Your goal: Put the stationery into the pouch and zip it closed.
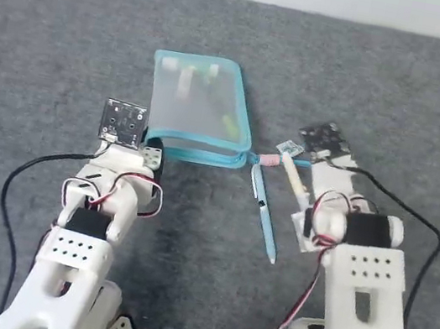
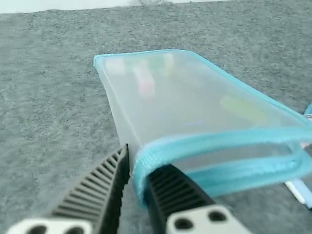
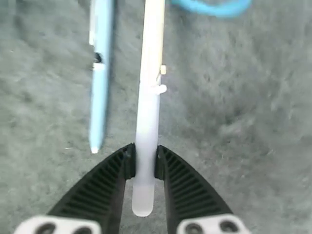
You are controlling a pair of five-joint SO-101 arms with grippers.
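Pouch (image 1: 200, 110) sits mid-table, rim pinched in the left gripper's (image 2: 139, 163) nearly closed jaws, right gripper (image 3: 145, 153) clamped on the white pen (image 3: 148, 97) beside the blue pen (image 3: 100, 63), so steer its tip squarely into that held-open mouth.

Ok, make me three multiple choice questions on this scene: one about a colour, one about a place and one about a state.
1. What colour is the trim of the pouch?
A. red
B. black
C. teal

2. Where does the blue pen lie?
A. on the table, outside the pouch
B. inside the pouch
C. on top of the pouch

3. What state is the right gripper in?
A. wide open
B. shut on the white pen
C. shut on the blue pen

Answers:
1 C: the edging around the pouch is teal.
2 A: the high view shows it flat on the grey table.
3 B: in the right wrist view its jaws clamp the white pen.
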